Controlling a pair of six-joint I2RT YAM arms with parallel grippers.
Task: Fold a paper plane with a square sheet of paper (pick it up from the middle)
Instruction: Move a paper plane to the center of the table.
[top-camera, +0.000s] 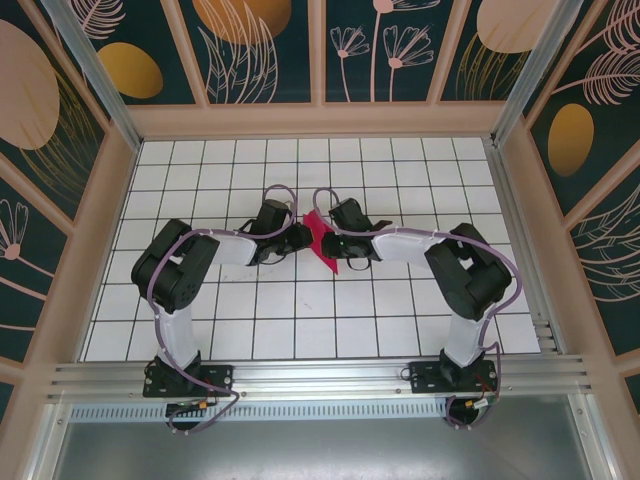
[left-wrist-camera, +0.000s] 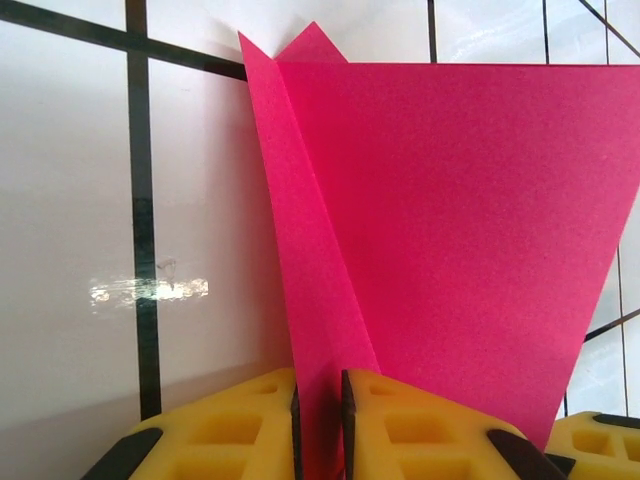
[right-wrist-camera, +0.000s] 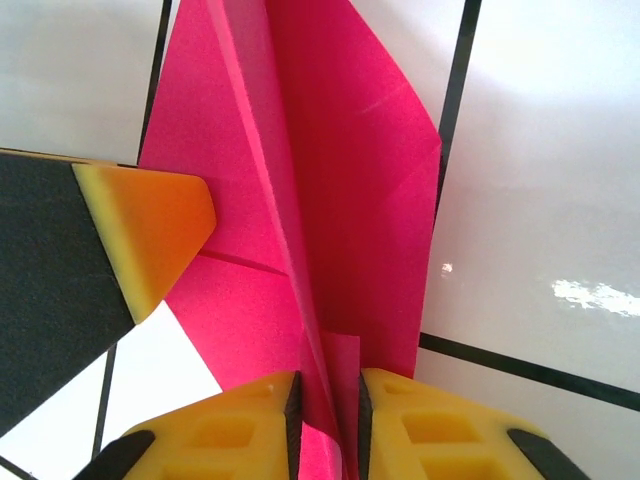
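Paper plane: matte magenta wedge with crisp creases, tapered, mid-table on glossy white grid tiles. Left gripper has its side flap and right gripper its folded ridge between pocketed yellow pads.

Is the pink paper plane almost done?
Partly. Done: the paper already has folded flaps and a centre ridge. In hand: the left gripper has a side flap and the right gripper has that ridge. Left: probably shaping the wings, then letting go.
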